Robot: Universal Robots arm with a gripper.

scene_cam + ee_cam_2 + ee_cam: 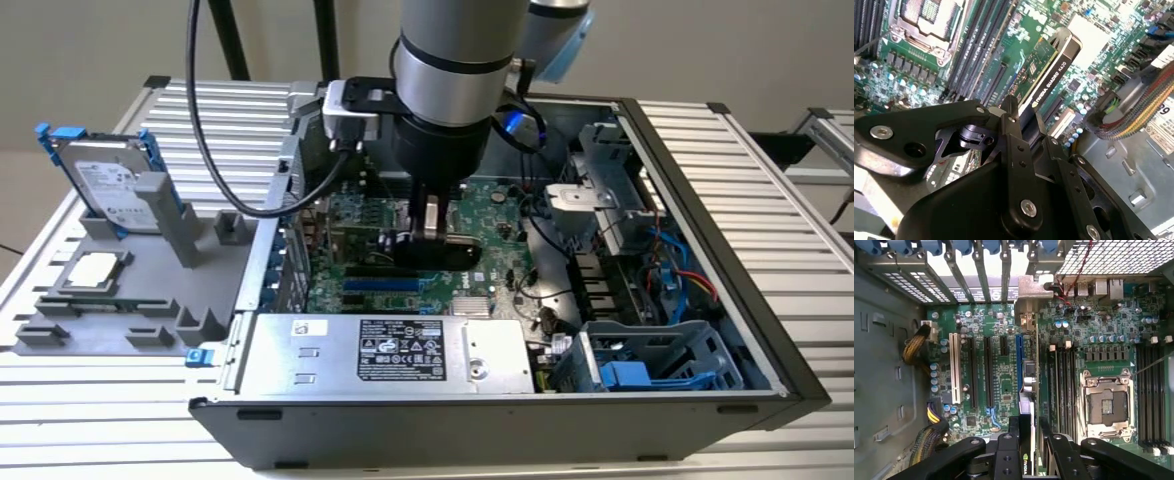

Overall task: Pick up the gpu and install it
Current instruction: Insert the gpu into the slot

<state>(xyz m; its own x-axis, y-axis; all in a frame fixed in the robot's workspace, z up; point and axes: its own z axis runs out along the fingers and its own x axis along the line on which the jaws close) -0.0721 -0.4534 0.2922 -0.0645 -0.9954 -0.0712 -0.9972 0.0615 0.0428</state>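
In the exterior view, the gripper (430, 240) holds the gpu (447, 252) low over the motherboard (501, 215) inside the open computer case (694, 190). In both wrist views its fingers (1010, 117) pinch the card's edge, seemingly standing upright above a slot (1018, 365).

My arm: stood upright, wrist reaching straight down at mid-scene. My gripper (430, 243): pointed downward, black fingers (1010, 117) drawn close with a thin card pinched edge-on between them, as seen in both wrist views (1028, 432).
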